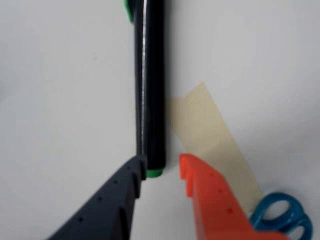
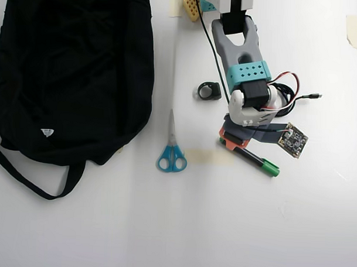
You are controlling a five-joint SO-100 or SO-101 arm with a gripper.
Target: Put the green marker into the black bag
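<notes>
White bench (image 2: pixel 316 232), black bag (image 2: pixel 75 71) far left in the overhead view: hand (image 1: pixel 162 167) open, holding nothing, straddling only the tail end of the green marker (image 1: pixel 150 90); risk, apparently, of it pivoting or slipping free on closing.

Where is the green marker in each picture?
Wrist view: the green marker runs down the middle from the top edge, ending between the gripper fingers.
Overhead view: the green marker lies right of centre, under the arm.
Shared landmark: the blue-handled scissors.
</notes>
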